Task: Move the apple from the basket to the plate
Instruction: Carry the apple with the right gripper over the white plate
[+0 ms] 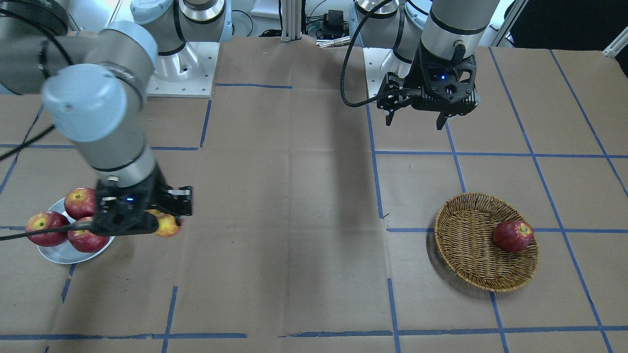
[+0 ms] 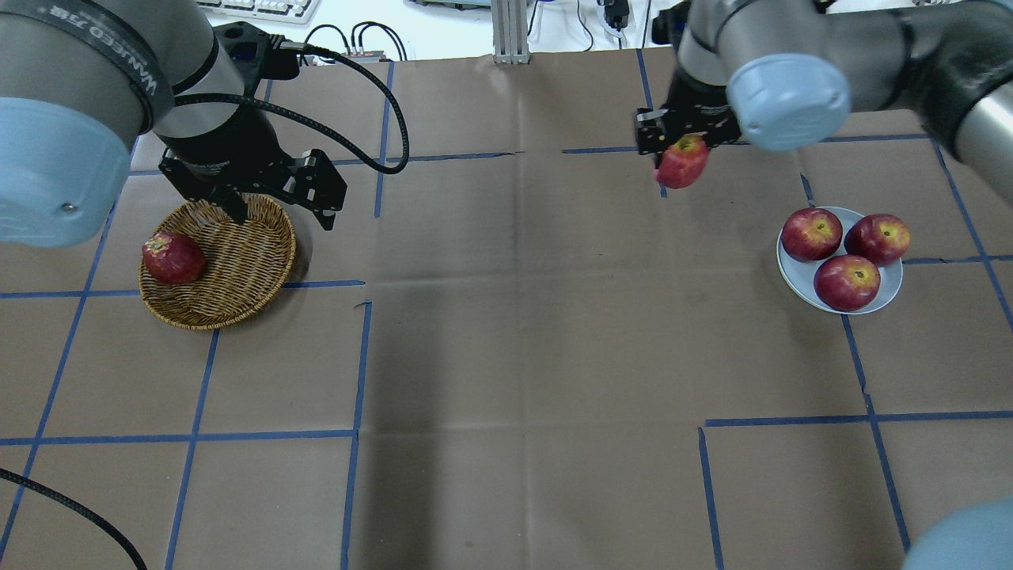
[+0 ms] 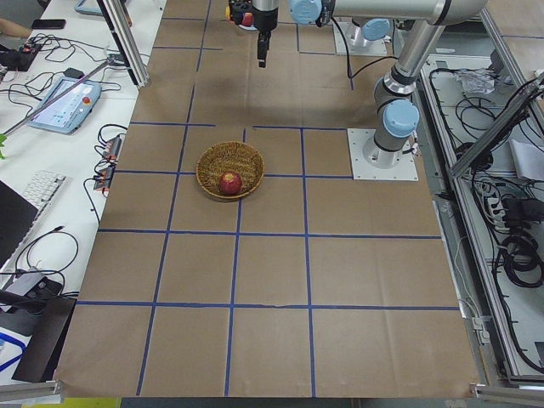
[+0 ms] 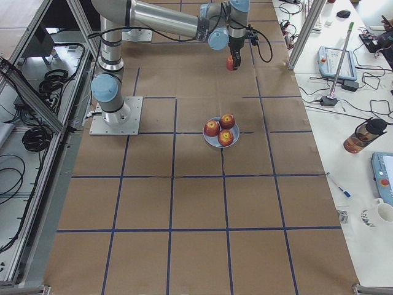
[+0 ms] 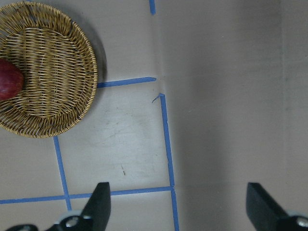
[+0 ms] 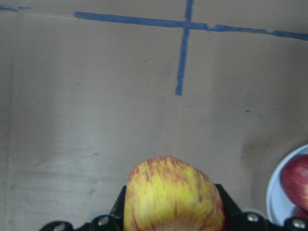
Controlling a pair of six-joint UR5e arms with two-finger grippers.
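Observation:
My right gripper (image 2: pixel 681 152) is shut on the yellow-streaked apple (image 2: pixel 682 164) and holds it above the table, left of the plate (image 2: pixel 794 275) and apart from it. The right wrist view shows the apple (image 6: pixel 173 197) between the fingers, with the plate's rim (image 6: pixel 272 192) at the right edge. In the front view the apple (image 1: pixel 167 226) hangs just beside the plate (image 1: pixel 58 253). The wicker basket (image 2: pixel 237 253) sits at the left. My left gripper (image 2: pixel 282 215) is open and empty, raised over the table, right of the basket.
Three dark red apples (image 2: pixel 847 281) fill the plate. One dark red apple (image 2: pixel 172 257) lies in the basket's left side, also seen in the left wrist view (image 5: pixel 8 79). Blue tape lines cross the brown table cover (image 2: pixel 514 356).

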